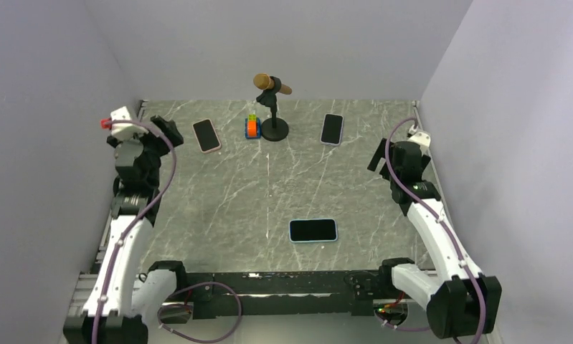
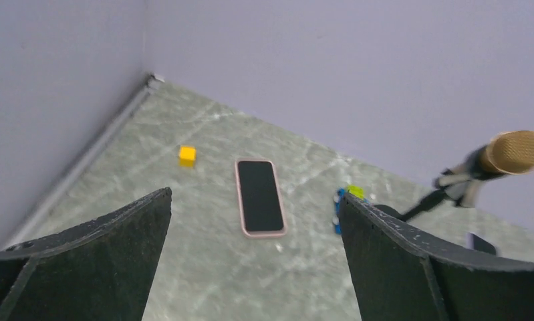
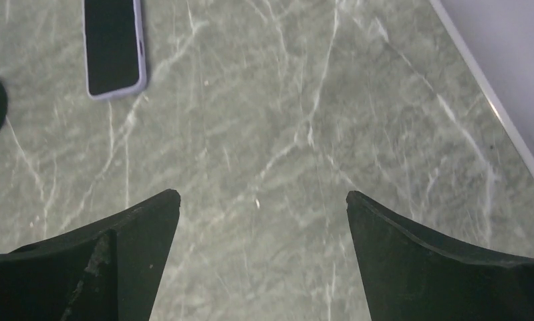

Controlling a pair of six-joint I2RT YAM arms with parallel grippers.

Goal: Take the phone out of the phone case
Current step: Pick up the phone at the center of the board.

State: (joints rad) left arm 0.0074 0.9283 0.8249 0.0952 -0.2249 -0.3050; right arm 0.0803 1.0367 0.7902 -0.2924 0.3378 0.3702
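Note:
Three cased phones lie screen-up on the marble table [image 1: 219,208]. A pink-cased phone [image 1: 206,135] [image 2: 259,196] is at the back left, straight ahead of my left gripper [image 1: 170,132] [image 2: 254,194]. That gripper hovers open and empty, short of the phone. At the back right lies a lavender-cased phone [image 1: 332,129] [image 3: 114,45], ahead and to the left of my right gripper [image 1: 378,155] [image 3: 263,194], which is also open and empty above bare table. A light-blue-cased phone [image 1: 313,230] rests near the front centre, away from both grippers.
A gold-headed microphone [image 1: 272,84] on a black round stand [image 1: 275,130] is at the back centre. A small orange, blue and green block stack [image 1: 252,127] sits beside it. A yellow cube [image 2: 187,155] lies near the back left wall. Walls close in on three sides.

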